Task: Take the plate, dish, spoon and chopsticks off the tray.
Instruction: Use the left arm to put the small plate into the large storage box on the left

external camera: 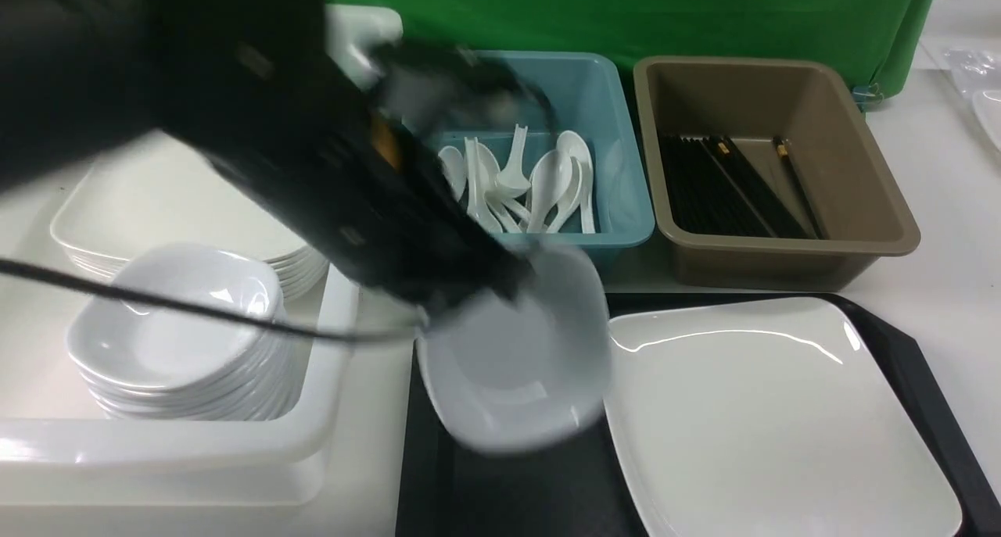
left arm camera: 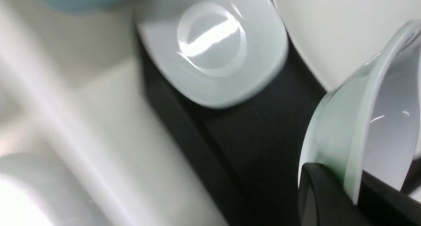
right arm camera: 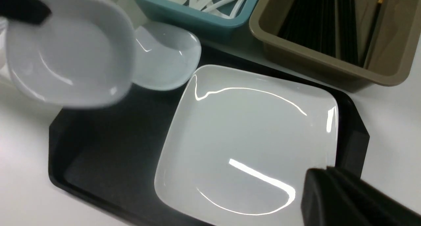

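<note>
White dish (external camera: 516, 365) hangs pinched by its rim in your left gripper (left arm camera: 354, 186) above the tray's (right arm camera: 108, 137) left edge; your right gripper (right arm camera: 327, 180), pressed together, hovers off to the side of the plate (right arm camera: 250, 127).

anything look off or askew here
The small dish hangs tilted over the tray, pinched at its rim by the left tool. A second dish sits at the tray's far corner. Nothing looks spilled or broken.
</note>
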### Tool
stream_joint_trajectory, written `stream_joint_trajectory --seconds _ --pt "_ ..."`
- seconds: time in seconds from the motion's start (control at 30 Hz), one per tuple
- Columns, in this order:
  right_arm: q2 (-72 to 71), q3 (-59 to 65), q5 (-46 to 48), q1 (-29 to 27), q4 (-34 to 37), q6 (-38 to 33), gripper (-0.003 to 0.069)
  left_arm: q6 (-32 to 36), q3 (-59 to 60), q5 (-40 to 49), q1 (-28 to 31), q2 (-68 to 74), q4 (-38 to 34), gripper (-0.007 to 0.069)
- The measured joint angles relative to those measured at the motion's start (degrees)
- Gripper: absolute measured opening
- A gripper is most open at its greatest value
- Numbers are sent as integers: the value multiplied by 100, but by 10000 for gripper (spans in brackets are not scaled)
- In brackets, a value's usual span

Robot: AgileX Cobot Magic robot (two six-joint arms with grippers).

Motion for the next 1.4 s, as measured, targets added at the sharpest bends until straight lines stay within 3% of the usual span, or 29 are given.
stream_joint_trajectory --seconds 0.07,0.1,0.17,0.23,0.3,0.37,0.4,0.5,0.83,1.03,1.07,1.13,1.2,1.3,1.4 --pt "0 0 0 0 0 0 20 0 -27 45 418 -238 -81 20" --pt "0 0 0 0 0 0 20 25 -39 161 1150 -572 -240 20" --pt "0 0 0 0 0 0 20 75 -24 217 1587 -740 -342 20" --pt "0 0 -6 0 0 0 20 352 307 137 2930 -1190 -777 20" --pt "0 0 -18 0 0 0 20 495 490 83 3359 -1297 -1010 20" --pt "0 0 -28 0 0 0 20 1040 1027 -43 4339 -1420 -1837 20" --pt "0 0 -28 0 0 0 20 1040 1071 -44 4339 -1420 -1909 20" --pt "0 0 -42 0 0 0 20 1982 1795 -284 5165 -1325 -2991 20" --pt "0 0 -187 0 0 0 20 2444 2371 -628 5363 -917 -3047 41" --pt "0 0 -189 0 5 5 27 2464 2357 -899 5363 -904 -2814 273" --pt "0 0 -189 0 5 5 27 2464 2349 -899 5363 -904 -2806 283" --pt "0 0 -189 0 5 5 31 2464 2111 -817 5363 -955 -2697 424" --pt "0 0 -189 0 5 0 32 2482 1862 -698 5363 -1047 -2661 478" --pt "0 0 -183 0 5 0 34 2521 1402 -452 5229 -1243 -2648 492" --pt "0 0 -170 0 5 0 34 2534 1118 -346 4763 -1368 -2870 417"
